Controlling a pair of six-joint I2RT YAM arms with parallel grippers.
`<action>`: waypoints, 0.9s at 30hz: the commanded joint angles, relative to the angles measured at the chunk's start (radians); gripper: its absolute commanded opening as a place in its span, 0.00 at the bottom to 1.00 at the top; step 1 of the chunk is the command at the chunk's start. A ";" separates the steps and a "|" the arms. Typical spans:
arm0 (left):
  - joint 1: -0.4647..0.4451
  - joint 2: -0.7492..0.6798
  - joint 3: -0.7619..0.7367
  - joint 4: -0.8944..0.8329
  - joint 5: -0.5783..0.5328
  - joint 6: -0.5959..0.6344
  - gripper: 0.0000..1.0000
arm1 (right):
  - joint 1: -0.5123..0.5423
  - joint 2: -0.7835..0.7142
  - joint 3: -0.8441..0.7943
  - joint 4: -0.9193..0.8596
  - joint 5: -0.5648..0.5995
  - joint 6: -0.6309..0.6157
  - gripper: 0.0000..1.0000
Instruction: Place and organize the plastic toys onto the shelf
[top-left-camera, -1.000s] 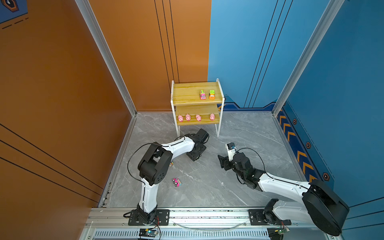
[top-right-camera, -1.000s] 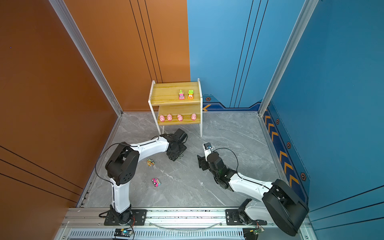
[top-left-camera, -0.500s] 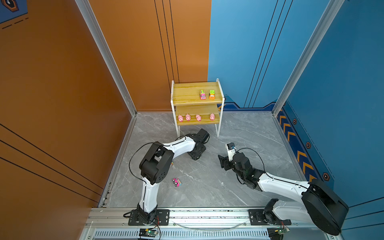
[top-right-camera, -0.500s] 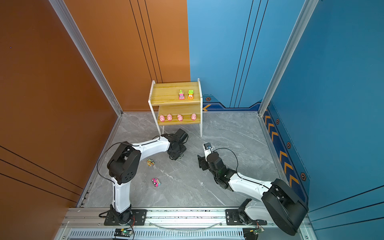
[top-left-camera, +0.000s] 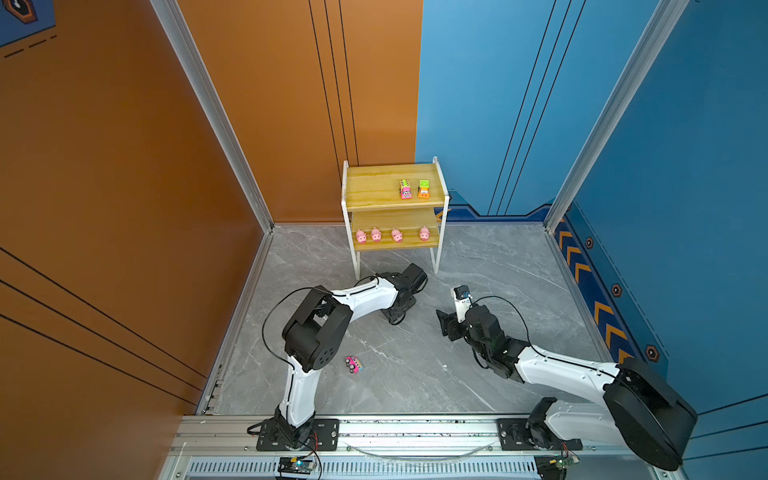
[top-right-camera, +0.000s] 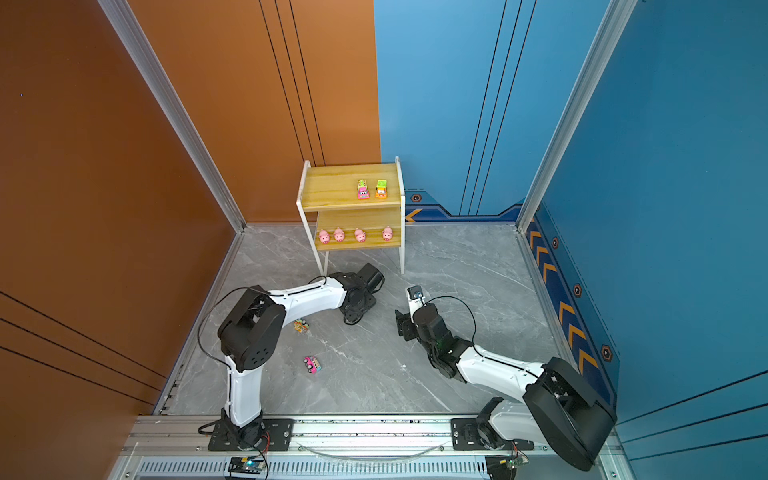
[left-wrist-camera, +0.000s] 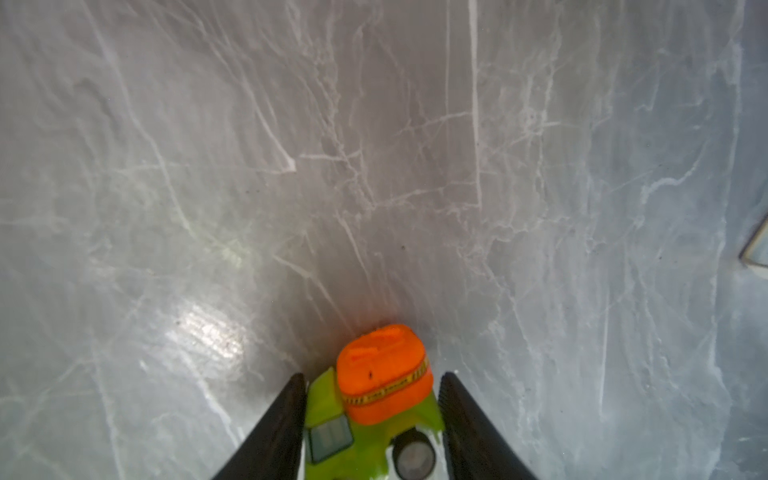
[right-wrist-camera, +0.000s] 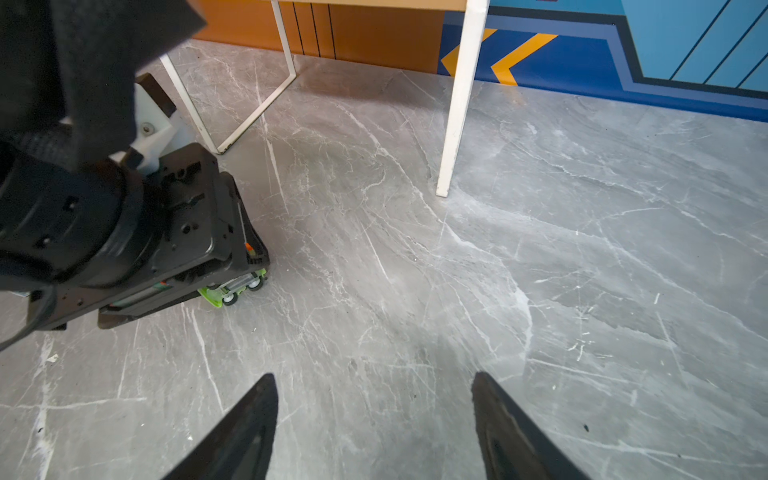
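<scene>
In both top views, upper centre, the shelf (top-left-camera: 374, 189) carries four pigs (top-left-camera: 397, 235) on its lower board and two cars (top-left-camera: 405, 189) on top: six home, three to go. Lower left, a pink car (top-left-camera: 353, 364) lies on the floor, and a top view adds a yellowish car (top-right-camera: 302, 325) beside the arm.

Left wrist view, bottom centre: the left gripper (left-wrist-camera: 372, 376) has its jaws snug against the green truck (left-wrist-camera: 376, 399), glossy and orange-backed.

Right wrist view: the right gripper (right-wrist-camera: 373, 376) is wide and empty.

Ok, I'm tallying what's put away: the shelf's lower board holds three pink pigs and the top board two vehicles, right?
No: the lower board holds four pink pigs, not three, as both top views show. The top board does hold two vehicles.
</scene>
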 joint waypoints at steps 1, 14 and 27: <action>-0.023 -0.038 -0.026 -0.029 -0.128 0.030 0.52 | 0.005 -0.021 -0.014 0.035 0.036 -0.002 0.74; -0.132 -0.070 -0.047 -0.029 -0.429 0.110 0.46 | -0.004 -0.113 -0.087 0.095 0.130 0.025 0.73; -0.252 0.029 -0.042 -0.027 -0.659 0.039 0.46 | -0.083 -0.278 -0.172 0.077 0.247 0.108 0.73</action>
